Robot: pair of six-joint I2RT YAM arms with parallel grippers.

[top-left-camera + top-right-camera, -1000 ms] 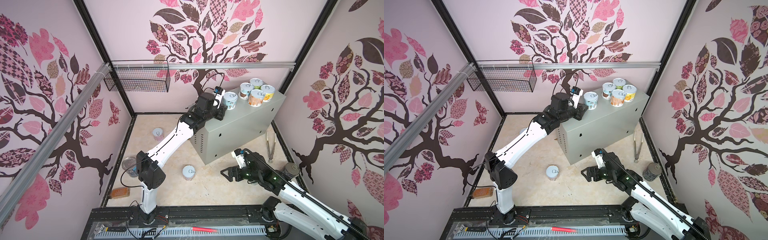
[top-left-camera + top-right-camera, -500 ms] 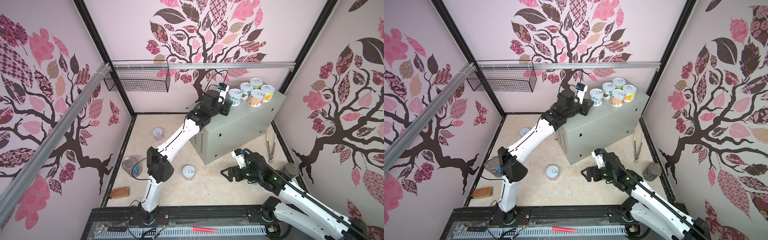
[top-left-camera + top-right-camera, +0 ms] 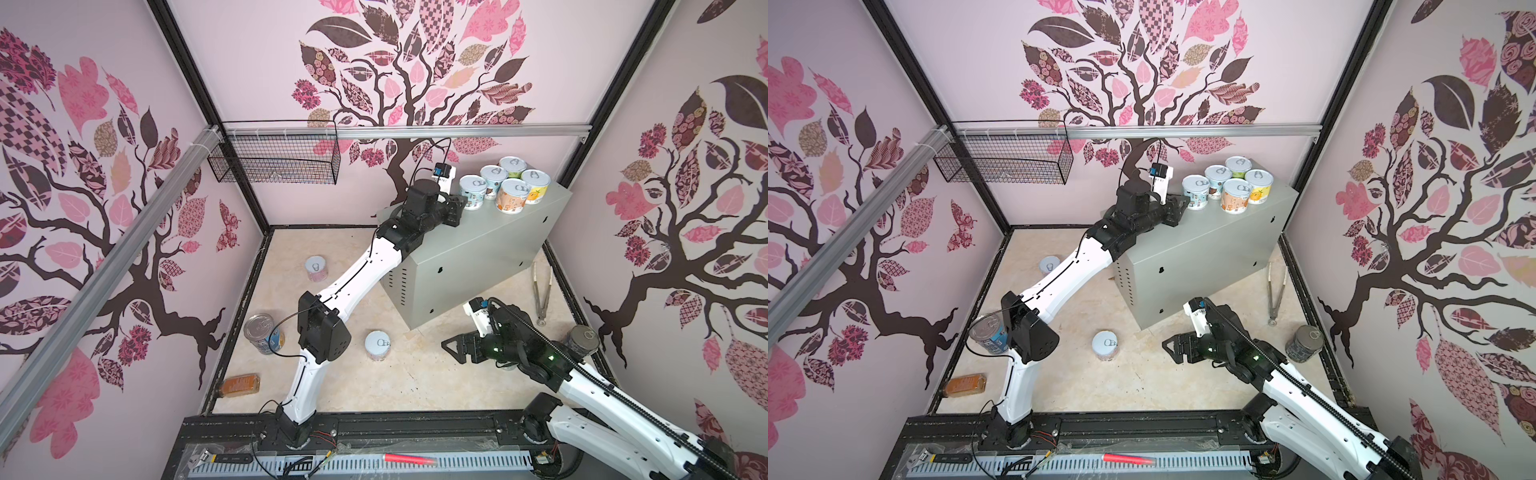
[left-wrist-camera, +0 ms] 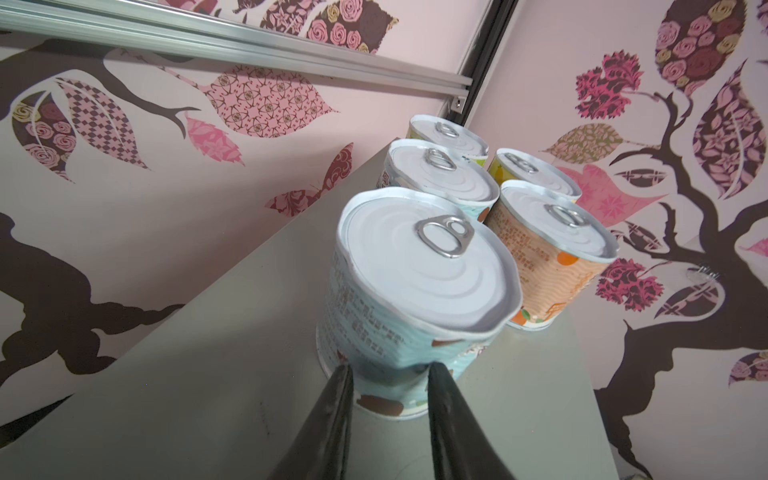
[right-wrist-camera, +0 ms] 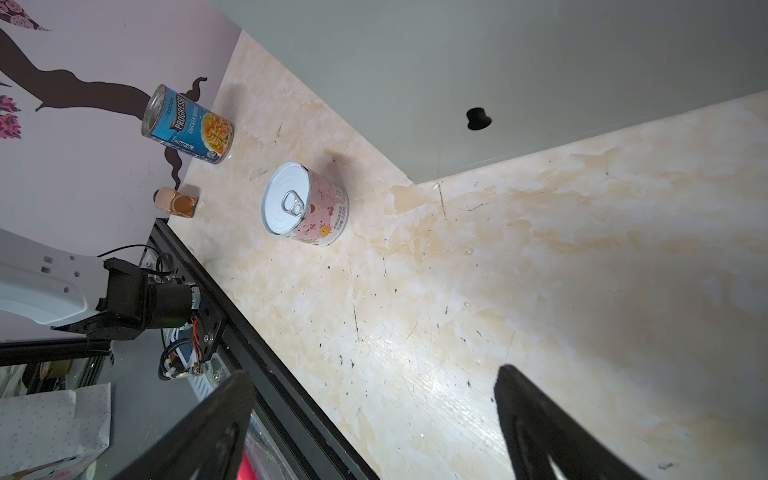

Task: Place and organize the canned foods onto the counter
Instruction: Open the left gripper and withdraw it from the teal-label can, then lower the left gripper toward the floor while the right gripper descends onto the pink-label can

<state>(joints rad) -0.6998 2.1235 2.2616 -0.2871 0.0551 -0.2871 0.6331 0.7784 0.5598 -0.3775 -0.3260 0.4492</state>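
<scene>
The counter [image 3: 478, 257] is a light-grey metal box at the back right. Several short canned foods stand clustered on its top, among them an orange one [image 3: 512, 195] and a yellow one [image 3: 535, 186]. My left gripper [image 4: 390, 372] has its fingertips against the low, dented wall of the teal can [image 4: 415, 282], which stands on the counter beside the others [image 3: 473, 192]. On the floor are a pink can [image 3: 316, 268], another short can [image 5: 305, 203], a blue tall can [image 5: 187, 124] and a dark can [image 3: 584, 340]. My right gripper [image 5: 374, 378] hovers open and empty over the floor in front of the counter.
Metal tongs [image 3: 542, 291] lie on the floor right of the counter. An orange-brown bottle [image 3: 240, 384] lies in the near left corner. A black wire basket [image 3: 274, 162] hangs from the rail on the back wall. The black front rail [image 5: 266, 361] runs near my right gripper.
My left arm has pushed the teal can right and back along the counter top, up to the cluster. The right arm has not moved.
</scene>
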